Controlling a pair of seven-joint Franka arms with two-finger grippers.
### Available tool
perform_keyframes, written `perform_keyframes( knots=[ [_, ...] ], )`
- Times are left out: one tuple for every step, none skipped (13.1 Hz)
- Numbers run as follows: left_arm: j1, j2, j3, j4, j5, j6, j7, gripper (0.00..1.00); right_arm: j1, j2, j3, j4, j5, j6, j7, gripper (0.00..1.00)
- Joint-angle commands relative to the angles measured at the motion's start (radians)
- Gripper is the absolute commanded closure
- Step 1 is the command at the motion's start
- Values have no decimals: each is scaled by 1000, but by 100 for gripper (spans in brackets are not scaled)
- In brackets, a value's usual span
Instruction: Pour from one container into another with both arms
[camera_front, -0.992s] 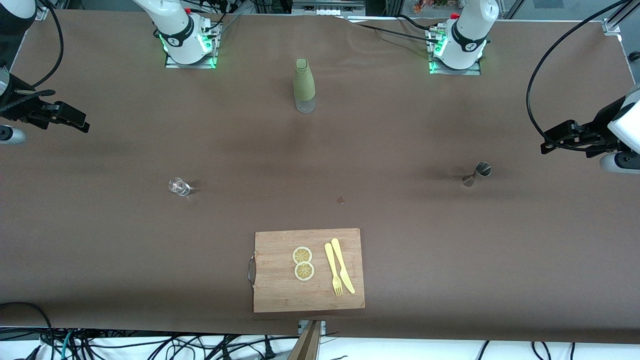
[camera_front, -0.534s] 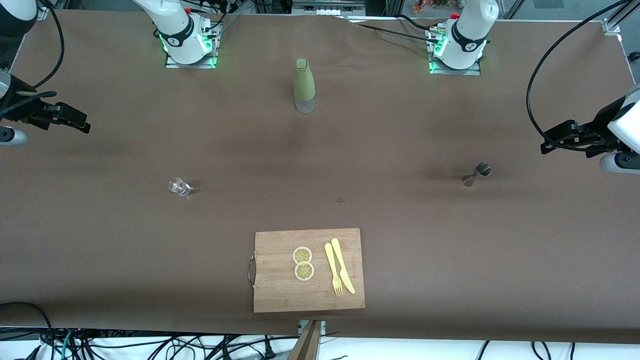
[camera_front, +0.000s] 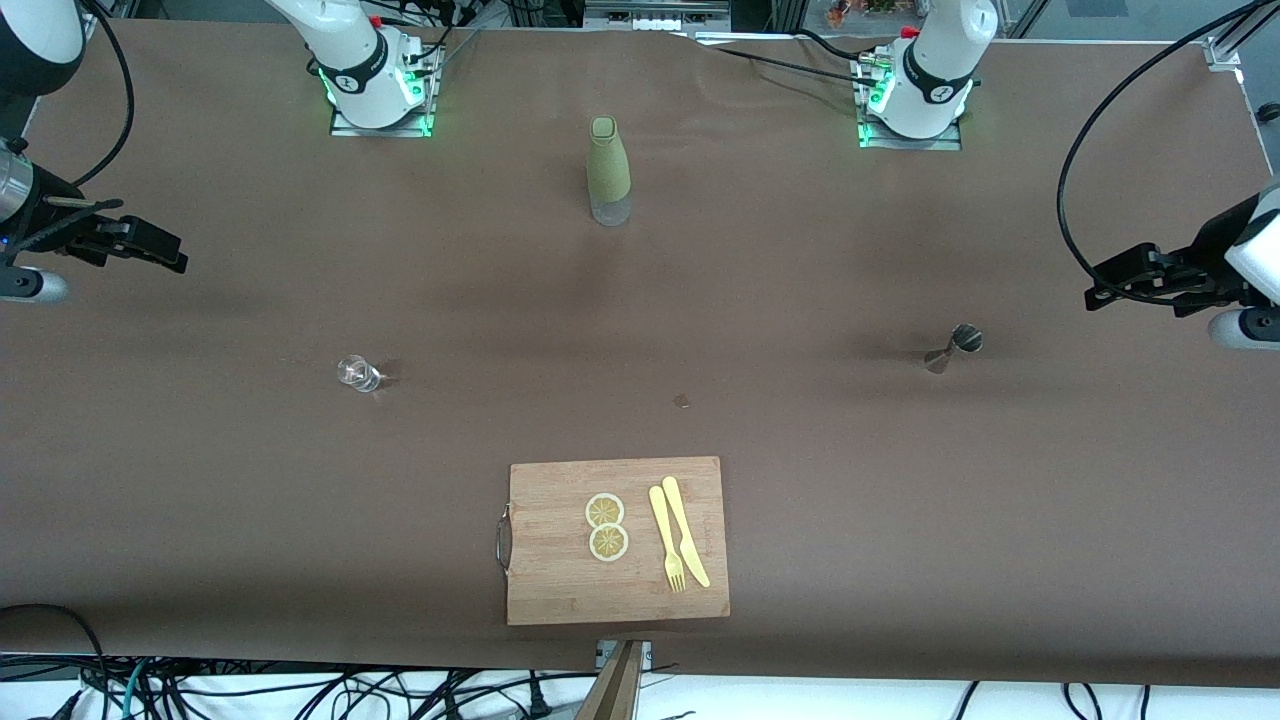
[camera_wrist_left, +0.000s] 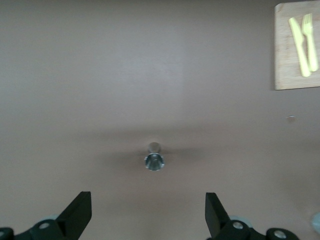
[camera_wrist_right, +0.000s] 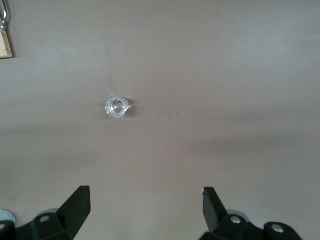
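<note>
While both grippers hang spread and empty, nothing is poured yet. The left gripper (camera_front: 1100, 285) is over the table's left-arm end, near the metal jigger (camera_front: 955, 346). The right gripper (camera_front: 165, 252) is over the right-arm end, with the small glass (camera_front: 356, 373) standing well apart. Grasping, lifting and pouring all remain. The green bottle (camera_front: 607, 172) stands untouched between the bases.

Two arms (camera_front: 350, 60) (camera_front: 935, 70), one bottle (camera_front: 608, 170), glass (camera_front: 356, 373), jigger (camera_front: 955, 346), board (camera_front: 560, 580), fork (camera_front: 666, 540), knife (camera_front: 686, 532); two, likely lemon, slices (camera_front: 605, 510) (camera_front: 608, 542).
</note>
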Motion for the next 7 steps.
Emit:
perform_keyframes(
  knots=[
    [30,10,90,4,-145,0,25,0,-23,23,-20,20,13,-14,-134,0],
    [35,16,118,-11,-181,-1,107,0,-31,40,-21,20,26,-8,-203,0],
    [44,19,141,-20,-195,0,226,0,-48,57,-23,20,45,-16,-281,0],
    [52,33,158,-23,-196,0,344,0,-60,66,-25,19,71,-16,-364,0],
    [58,40,172,-25,-198,-1,446,0,-66,81,-28,20,87,-16,-430,0],
    [62,47,192,-45,-198,-1,539,0,-78,86,-29,16,104,-19,-499,0],
    [76,56,206,-66,-205,-1,645,0,-89,100,-29,10,119,-22,-568,0]
  ],
)
